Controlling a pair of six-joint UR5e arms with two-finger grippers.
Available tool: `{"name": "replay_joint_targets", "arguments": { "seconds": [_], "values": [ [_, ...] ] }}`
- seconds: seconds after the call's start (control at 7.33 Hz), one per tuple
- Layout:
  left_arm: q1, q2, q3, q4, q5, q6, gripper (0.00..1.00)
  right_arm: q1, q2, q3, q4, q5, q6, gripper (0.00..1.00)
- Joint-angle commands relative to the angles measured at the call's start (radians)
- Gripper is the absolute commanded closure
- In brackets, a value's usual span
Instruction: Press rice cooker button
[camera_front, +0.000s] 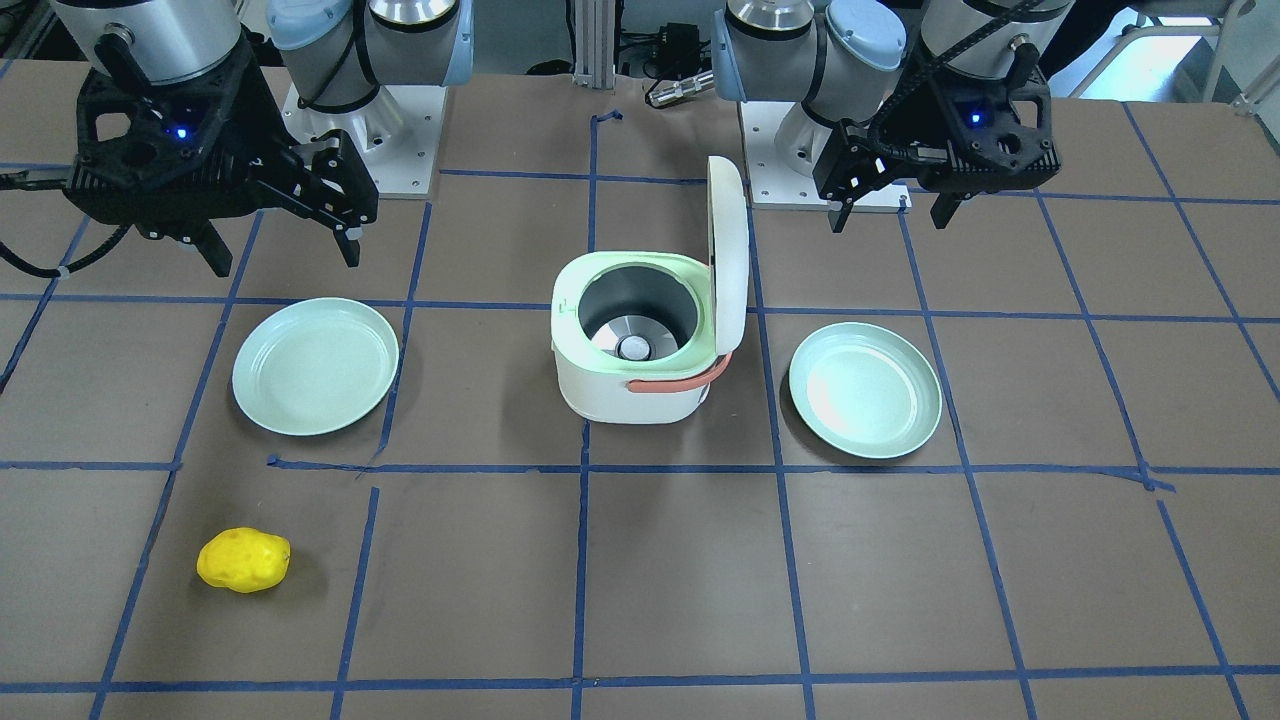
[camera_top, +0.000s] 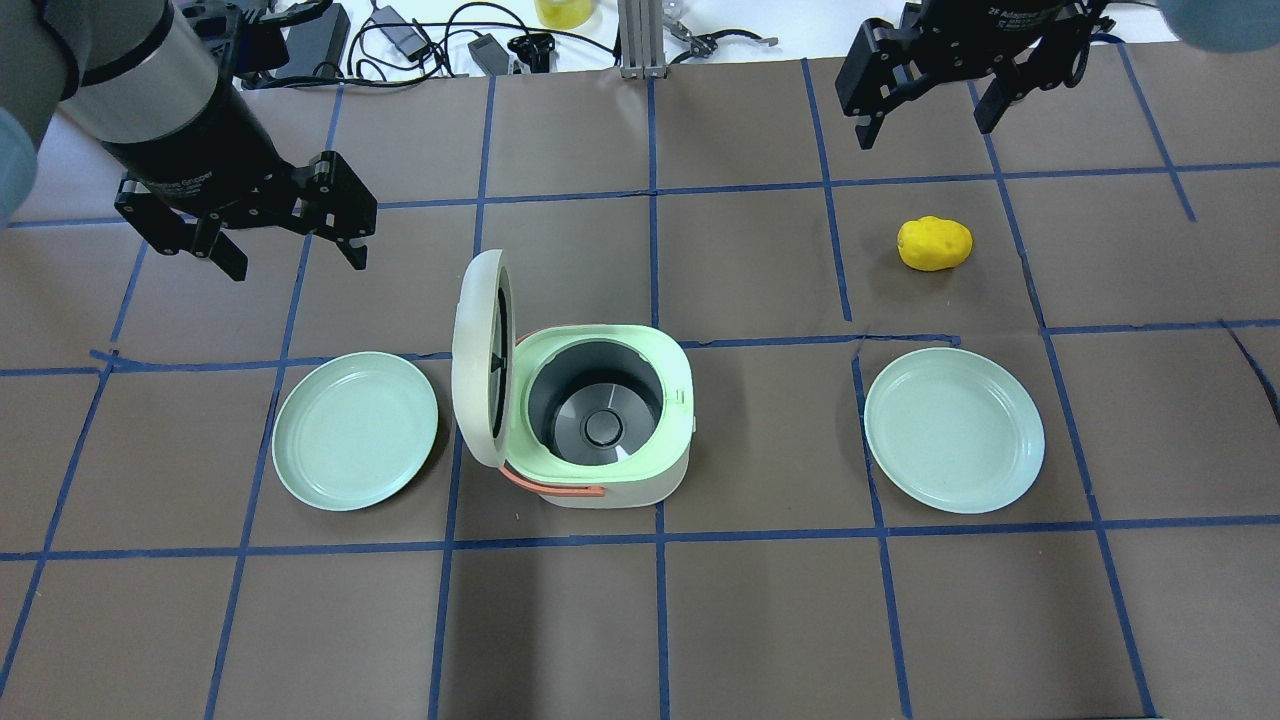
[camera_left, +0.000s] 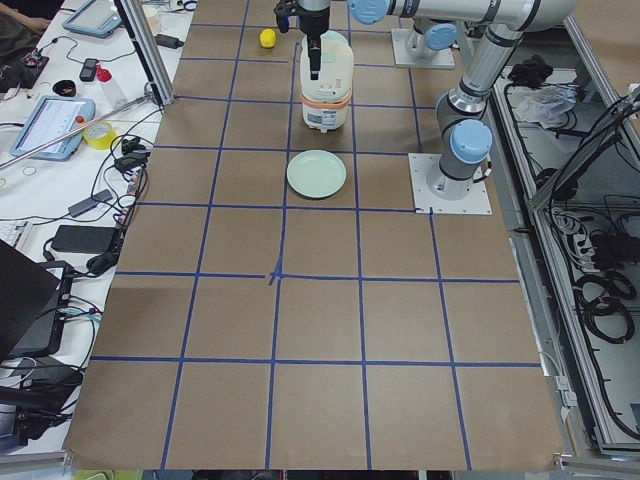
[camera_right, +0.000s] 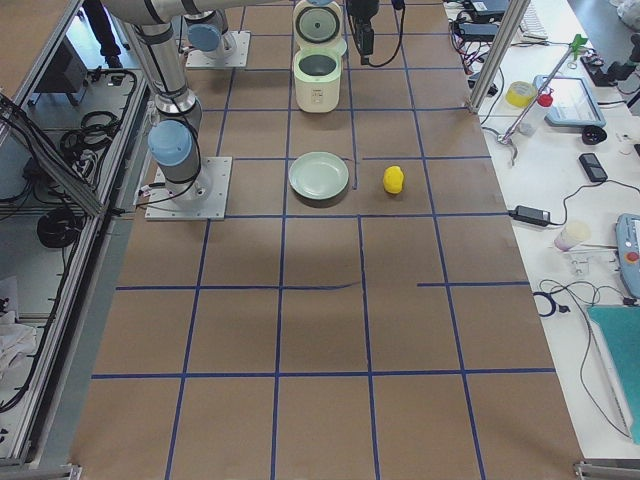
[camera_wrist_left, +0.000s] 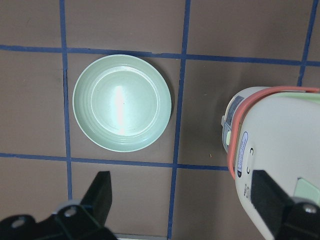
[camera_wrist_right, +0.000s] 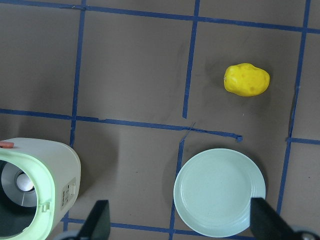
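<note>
The white rice cooker (camera_top: 600, 480) with a pale green rim stands mid-table, its lid (camera_top: 475, 360) swung open and upright, its grey pot empty. It also shows in the front view (camera_front: 630, 390). A small tab (camera_top: 688, 397) sits on the rim opposite the lid hinge. My left gripper (camera_top: 292, 258) is open and empty, hovering behind and to the left of the cooker, apart from it. My right gripper (camera_top: 925, 120) is open and empty, high over the far right of the table. The left wrist view shows the cooker's side (camera_wrist_left: 272, 150) to the right of the open fingers (camera_wrist_left: 100, 192).
A pale green plate (camera_top: 355, 430) lies left of the cooker and another (camera_top: 953, 430) lies to its right. A yellow potato-like object (camera_top: 934, 243) lies far right, below my right gripper. Cables and gear lie beyond the table's far edge.
</note>
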Motion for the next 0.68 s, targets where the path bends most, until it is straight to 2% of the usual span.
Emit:
{"name": "replay_joint_targets", "arguments": {
  "seconds": [0.0, 0.55],
  "values": [
    [0.000, 0.000, 0.000, 0.000, 0.000, -0.001, 0.00, 0.003, 0.000, 0.009, -0.001, 0.006, 0.010, 0.00],
    [0.000, 0.000, 0.000, 0.000, 0.000, -0.001, 0.00, 0.003, -0.001, 0.009, 0.002, 0.000, 0.037, 0.00]
  ]
}}
